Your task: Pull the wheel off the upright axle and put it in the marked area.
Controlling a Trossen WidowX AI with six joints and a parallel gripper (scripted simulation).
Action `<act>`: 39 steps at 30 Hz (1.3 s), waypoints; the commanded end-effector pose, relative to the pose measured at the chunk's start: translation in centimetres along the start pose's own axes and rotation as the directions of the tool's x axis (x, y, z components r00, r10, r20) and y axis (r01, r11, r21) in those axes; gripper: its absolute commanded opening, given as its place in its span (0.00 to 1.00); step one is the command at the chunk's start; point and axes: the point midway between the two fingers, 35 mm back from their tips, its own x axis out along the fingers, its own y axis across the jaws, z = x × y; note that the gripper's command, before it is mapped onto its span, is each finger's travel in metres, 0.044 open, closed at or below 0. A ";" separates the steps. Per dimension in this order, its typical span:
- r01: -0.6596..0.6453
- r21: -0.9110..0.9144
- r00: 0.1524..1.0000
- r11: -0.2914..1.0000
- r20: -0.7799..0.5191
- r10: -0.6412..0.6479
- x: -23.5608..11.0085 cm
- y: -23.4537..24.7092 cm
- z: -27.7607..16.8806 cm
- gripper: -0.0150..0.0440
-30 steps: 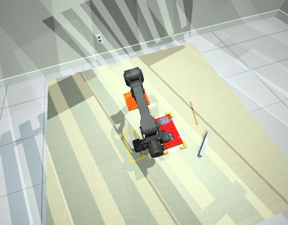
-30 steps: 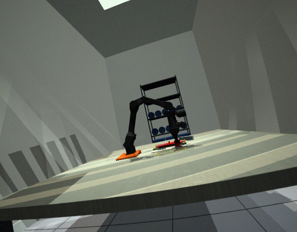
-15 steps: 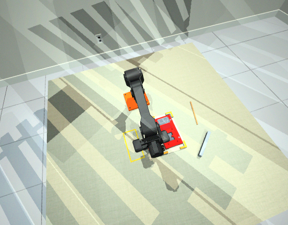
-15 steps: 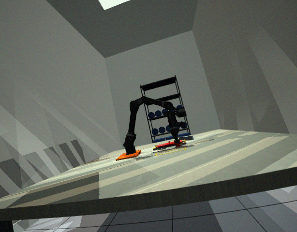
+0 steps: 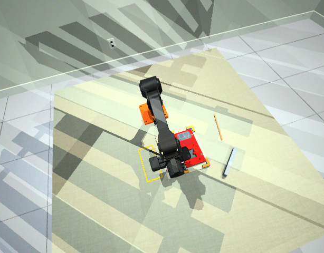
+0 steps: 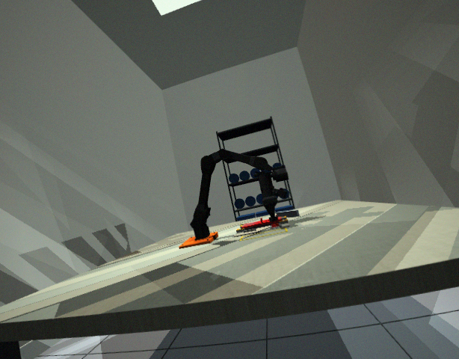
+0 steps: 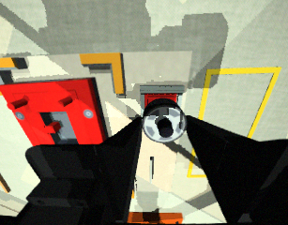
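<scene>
The worktop point(image 5: 107, 206) is a pale cream slab crossed by broad grey and tan shadow bands, its dark front edge curving across the exterior view. Around it lies a floor of large grey tiles point(image 5: 293, 62), and grey-green walls rise to a ceiling with a bright skylight point(image 6: 171, 4). A wall socket point(image 5: 111, 42) sits at about 11 o'clock from the arm in the top view. Against the far wall stands a dark shelf rack point(image 6: 243, 130) holding blue discs.

The black arm point(image 5: 159, 119) rises from an orange base plate point(image 5: 144, 114) and bends down over a red board point(image 5: 193, 144) framed by orange corner brackets. In the wrist view the gripper point(image 7: 163, 123) has its black fingers closed on the wheel point(image 7: 164, 123), a grey disc with a dark hub, held directly above a small red-and-grey block. The yellow outlined marked area point(image 7: 270, 94) lies at 3 o'clock from the wheel, apart from it.

At 3 o'clock from the board on the worktop lie a thin orange rod point(image 5: 218, 127) and a pale grey bar point(image 5: 229, 162), well apart from the arm.
</scene>
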 end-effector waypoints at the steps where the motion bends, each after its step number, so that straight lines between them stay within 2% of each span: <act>1: 0.003 0.001 1.000 1.000 0.008 -0.003 -1.1 0.0 -0.1 0.25; 39: 0.004 0.000 1.000 1.000 0.008 -0.004 -2.3 0.0 -0.1 0.25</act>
